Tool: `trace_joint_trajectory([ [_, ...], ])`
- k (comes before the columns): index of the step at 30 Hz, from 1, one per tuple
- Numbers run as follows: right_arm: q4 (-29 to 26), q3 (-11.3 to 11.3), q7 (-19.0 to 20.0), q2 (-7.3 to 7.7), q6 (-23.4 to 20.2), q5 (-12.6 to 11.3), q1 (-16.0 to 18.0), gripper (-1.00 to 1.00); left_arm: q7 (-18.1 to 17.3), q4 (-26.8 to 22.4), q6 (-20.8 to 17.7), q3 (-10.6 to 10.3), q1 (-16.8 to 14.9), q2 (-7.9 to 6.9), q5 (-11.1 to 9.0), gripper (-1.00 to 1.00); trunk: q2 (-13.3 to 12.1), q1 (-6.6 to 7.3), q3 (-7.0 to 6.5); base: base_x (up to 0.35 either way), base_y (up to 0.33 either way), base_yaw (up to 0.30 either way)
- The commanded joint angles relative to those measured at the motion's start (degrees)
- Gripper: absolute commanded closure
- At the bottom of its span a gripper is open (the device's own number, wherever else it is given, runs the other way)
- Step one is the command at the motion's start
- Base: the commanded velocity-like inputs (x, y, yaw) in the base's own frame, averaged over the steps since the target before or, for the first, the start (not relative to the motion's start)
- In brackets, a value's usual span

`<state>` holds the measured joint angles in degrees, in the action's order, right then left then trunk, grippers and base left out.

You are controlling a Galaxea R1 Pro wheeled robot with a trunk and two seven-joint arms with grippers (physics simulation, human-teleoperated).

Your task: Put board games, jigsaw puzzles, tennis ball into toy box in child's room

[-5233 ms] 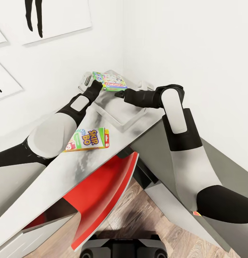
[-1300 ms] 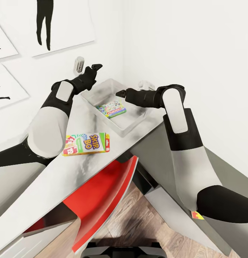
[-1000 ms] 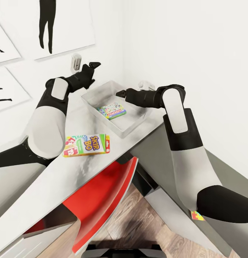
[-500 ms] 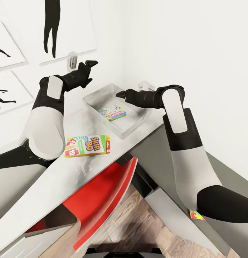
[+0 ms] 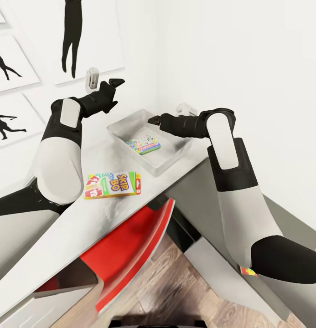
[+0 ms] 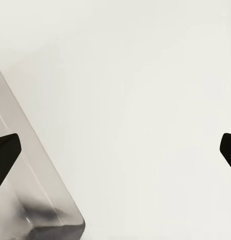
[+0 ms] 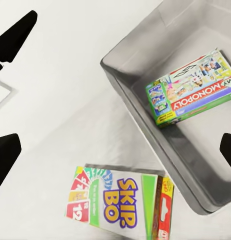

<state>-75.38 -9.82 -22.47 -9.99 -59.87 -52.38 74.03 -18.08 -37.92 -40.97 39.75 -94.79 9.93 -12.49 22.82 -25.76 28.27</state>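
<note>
Grey table (image 5: 98, 218): Monopoly box (image 5: 143, 144) flat in toy box (image 5: 173, 157), crosswise to it; both hands (image 5: 113, 83) (image 5: 152, 120) spread, empty.

We see the toy box (image 5: 122, 130), a shallow pale grey bin, sitting on the grey table (image 5: 85, 218) just above the frame's centre, with a Monopoly game (image 5: 143, 144) lying flat inside it. A Skip-Bo game (image 5: 113, 185) lies flat on the tabletop left of centre, near the bin but apart from it.

The desk (image 5: 107, 214) is viewed steeply from above by the head camera. The bin (image 7: 145, 107) is seen close by the right wrist camera and shared with the head view (image 5: 126, 123); the left wrist camera catches a corner of the bin.
</note>
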Motion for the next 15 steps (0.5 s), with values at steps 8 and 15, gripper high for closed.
trace_joint_trajectory([
  [8,0.0,0.0,-0.6,-0.01,-0.1,-0.5,0.1,-1.00,-0.1,0.0,-0.4,0.4,0.1,0.07,0.0,-1.00,0.1,-0.02,-0.66,-0.216,0.000,0.000],
  [15,0.1,0.0,-0.6,-0.01,-0.1,-0.5,0.1,-1.00,-0.2,0.0,-0.4,0.3,0.2,0.07,0.0,-1.00,0.1,-0.02,-1.31,-0.183,0.000,0.000],
])
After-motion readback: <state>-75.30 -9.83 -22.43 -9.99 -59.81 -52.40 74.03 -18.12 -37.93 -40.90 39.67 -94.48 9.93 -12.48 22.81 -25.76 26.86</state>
